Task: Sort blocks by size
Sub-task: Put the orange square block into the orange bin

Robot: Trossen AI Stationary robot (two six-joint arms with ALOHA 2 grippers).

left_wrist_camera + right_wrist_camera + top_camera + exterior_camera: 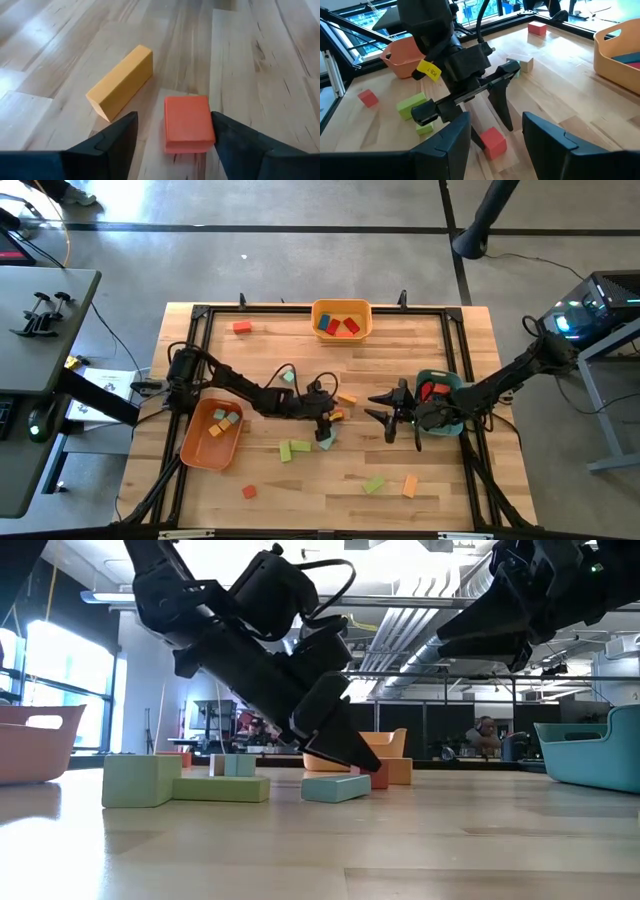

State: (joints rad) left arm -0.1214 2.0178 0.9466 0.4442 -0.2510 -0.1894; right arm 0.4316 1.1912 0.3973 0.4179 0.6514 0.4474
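A small red block lies on the wooden table near its centre, between the spread fingers of the left gripper, with an orange bar just beside it at ten o'clock in the left wrist view. The right gripper hovers at three o'clock from it in the high view, fingers apart and empty, just left of the teal tray.
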